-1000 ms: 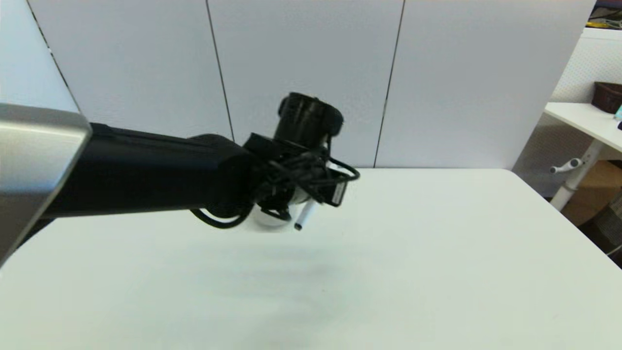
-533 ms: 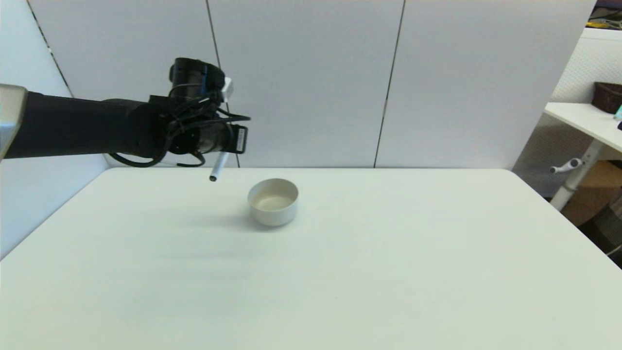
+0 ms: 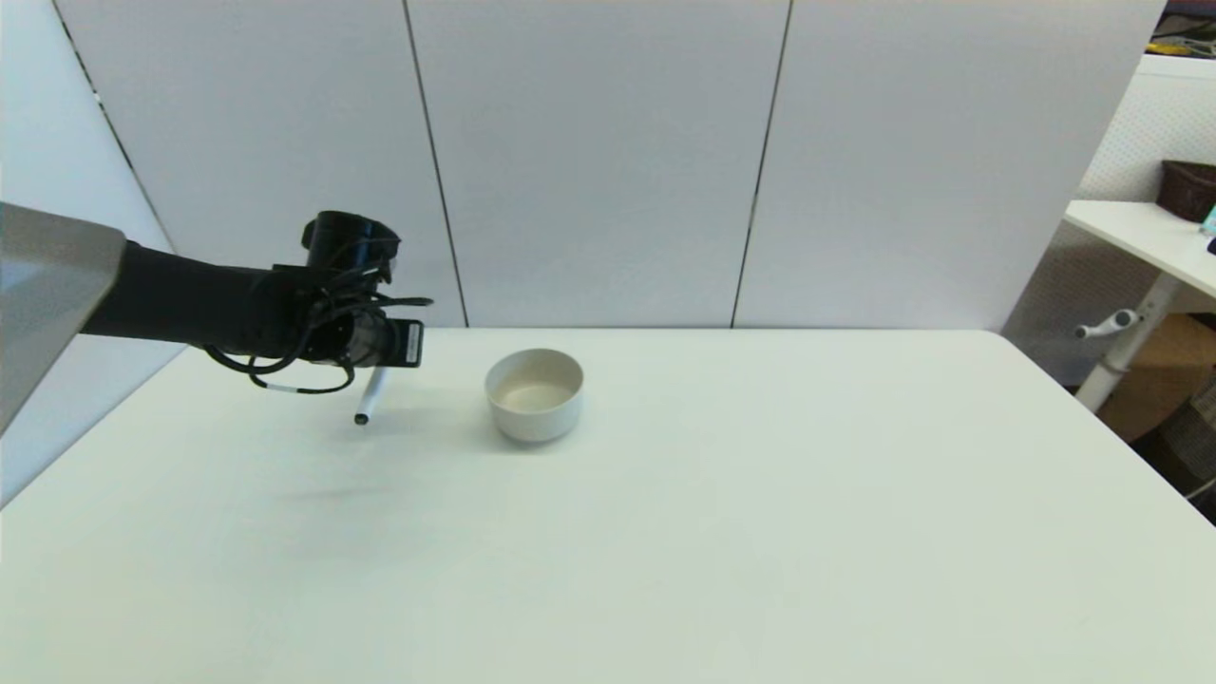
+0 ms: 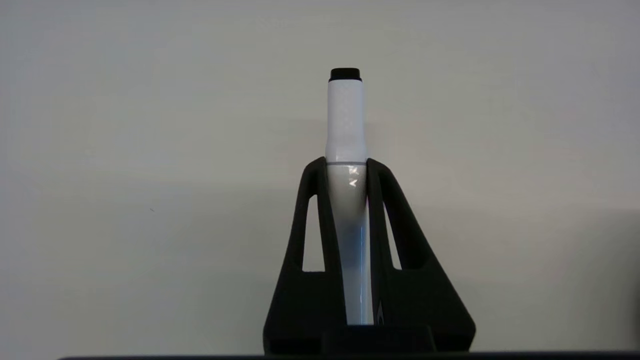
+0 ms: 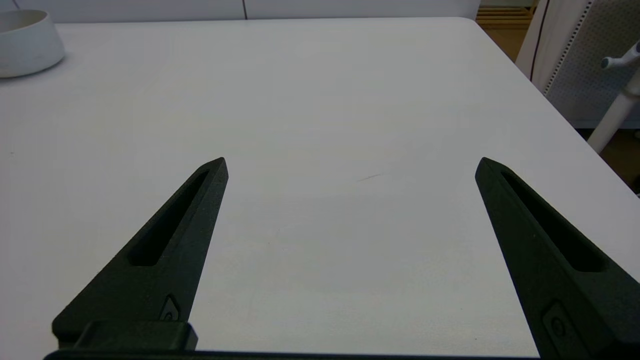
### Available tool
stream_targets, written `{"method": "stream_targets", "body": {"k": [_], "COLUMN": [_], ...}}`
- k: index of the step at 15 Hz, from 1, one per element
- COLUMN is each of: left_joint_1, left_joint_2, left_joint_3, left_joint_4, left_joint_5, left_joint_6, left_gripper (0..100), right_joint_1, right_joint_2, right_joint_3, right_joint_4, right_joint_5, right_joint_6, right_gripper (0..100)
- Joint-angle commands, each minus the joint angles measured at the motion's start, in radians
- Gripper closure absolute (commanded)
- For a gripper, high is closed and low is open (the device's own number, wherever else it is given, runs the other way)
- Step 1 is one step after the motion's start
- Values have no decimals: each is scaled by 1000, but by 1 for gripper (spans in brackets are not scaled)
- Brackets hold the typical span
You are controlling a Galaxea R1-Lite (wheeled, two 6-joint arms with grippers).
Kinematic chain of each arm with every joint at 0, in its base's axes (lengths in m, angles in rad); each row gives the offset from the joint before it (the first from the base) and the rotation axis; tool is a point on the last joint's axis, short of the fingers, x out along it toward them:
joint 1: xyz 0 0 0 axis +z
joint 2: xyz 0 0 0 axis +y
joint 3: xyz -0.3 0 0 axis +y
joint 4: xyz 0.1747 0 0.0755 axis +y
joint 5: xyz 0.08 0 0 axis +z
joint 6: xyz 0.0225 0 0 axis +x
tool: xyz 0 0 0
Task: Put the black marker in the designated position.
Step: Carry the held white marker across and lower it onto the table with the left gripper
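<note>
White surface [image 3: 665, 532]: my left gripper [image 4: 347, 165] is clamping the black marker [image 3: 370, 396] above it, beside bowl [image 3: 534, 393]; placing remains.

We see the bowl [image 3: 534, 393] on the table [image 3: 760, 532]; the marker [image 3: 369, 396] hangs above the table, left of the bowl.

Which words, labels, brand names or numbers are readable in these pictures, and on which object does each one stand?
None can be read.
black marker, held in the left hand: the visible barrel is plain white, with no print.
Small white label on the left wrist: too small to read.
bowl: no markings visible.
right hand, open above the table: no lettering visible.
</note>
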State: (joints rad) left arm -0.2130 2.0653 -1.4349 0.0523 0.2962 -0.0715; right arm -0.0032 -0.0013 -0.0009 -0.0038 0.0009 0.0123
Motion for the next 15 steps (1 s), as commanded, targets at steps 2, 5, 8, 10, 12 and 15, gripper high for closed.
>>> {"method": "stream_targets", "body": {"k": [2, 5, 8, 10, 12, 15], "left_joint_1": [1, 1, 1, 1, 1, 1], "left_joint_2": [76, 91, 93, 93, 93, 93], "left_joint_3": [13, 4, 4, 5, 5, 5], "left_joint_4": [-2, -2, -20, -22, -22, -22], "left_joint_5": [1, 1, 0, 0, -5, -6], "left_joint_6": [-10, -10, -11, -14, -16, -17], "left_gripper": [100, 100, 100, 100, 100, 100], "right_joint_1": [0, 0, 0, 0, 0, 0], "right_joint_2": [1, 1, 1, 1, 1, 1], "right_joint_3": [-1, -1, -1, 1, -1, -1], "right_joint_4": [-1, -1, -1, -1, -1, -1], "right_joint_5": [1, 1, 1, 1, 1, 1], "right_joint_6": [0, 0, 0, 0, 0, 0], "right_gripper": [0, 0, 0, 0, 0, 0]}}
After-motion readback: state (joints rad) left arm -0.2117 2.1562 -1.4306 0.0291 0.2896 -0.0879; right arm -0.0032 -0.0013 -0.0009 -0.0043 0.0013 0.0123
